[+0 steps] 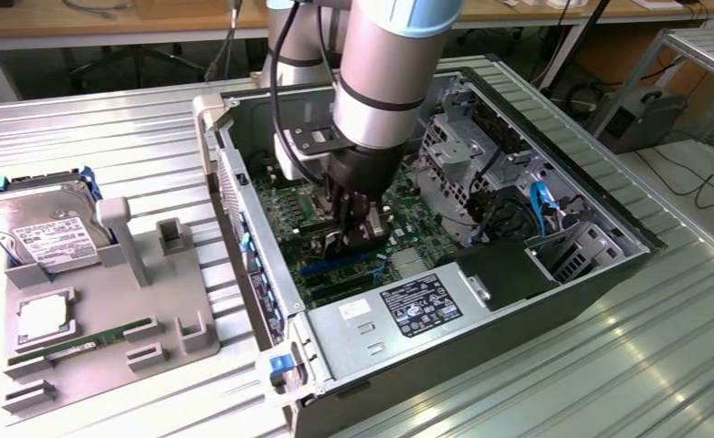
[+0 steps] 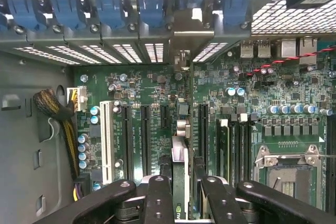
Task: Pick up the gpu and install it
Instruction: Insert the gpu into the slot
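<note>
The gripper (image 2: 181,195) hangs inside the open PC case (image 1: 601,274), low over the motherboard (image 2: 157,98). In the wrist view its black fingers (image 2: 157,198) are clamped on the gpu (image 2: 180,171), which stands on edge between them, its pale edge pointing away toward the rear wall of the case. The card sits over the row of long black slots (image 2: 146,140), with a white slot (image 2: 106,140) farther to one side; whether it is seated in a slot I cannot tell. Beyond the card, the slot covers (image 2: 131,51) and blue clips (image 2: 110,11) line the rear wall of the case. The empty CPU socket (image 2: 291,166) lies beside the slots.

In the exterior view the gripper (image 1: 354,228) reaches down from the arm (image 1: 388,73) to the board in the middle of the case. Outside the case, to the exterior view's left, a grey tray (image 1: 174,310) holds a hard drive (image 1: 35,224), a CPU (image 1: 43,317) and a green memory stick (image 1: 83,342).
</note>
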